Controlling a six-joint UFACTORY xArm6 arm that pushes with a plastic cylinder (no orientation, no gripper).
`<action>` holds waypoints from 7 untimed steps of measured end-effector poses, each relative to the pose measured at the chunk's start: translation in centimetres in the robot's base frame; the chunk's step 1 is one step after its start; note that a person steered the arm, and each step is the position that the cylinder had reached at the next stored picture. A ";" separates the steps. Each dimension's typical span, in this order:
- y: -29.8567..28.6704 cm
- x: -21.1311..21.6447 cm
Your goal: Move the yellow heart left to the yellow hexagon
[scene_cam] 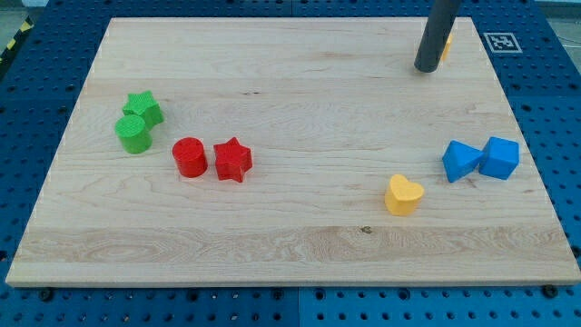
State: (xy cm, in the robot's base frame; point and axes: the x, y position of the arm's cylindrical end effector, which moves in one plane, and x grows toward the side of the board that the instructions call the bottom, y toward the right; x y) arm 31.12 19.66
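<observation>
The yellow heart (403,194) lies on the wooden board at the view's lower right. The yellow hexagon (448,42) is near the view's top right, mostly hidden behind the dark rod; only a yellow sliver shows. My tip (425,69) rests on the board just left of and below the hexagon, touching or nearly touching it. The tip is far above the heart in the view.
Two blue blocks (461,161) (499,157) sit side by side right of the heart. A red cylinder (190,156) and red star (232,160) lie left of centre. A green star (143,107) and green cylinder (133,133) sit at the left. The board edge (290,278) borders a blue pegboard.
</observation>
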 end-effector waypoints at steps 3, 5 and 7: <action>3.2 -4.1; -14.1 5.2; -21.0 21.2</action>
State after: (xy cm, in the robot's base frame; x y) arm 52.29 -1.35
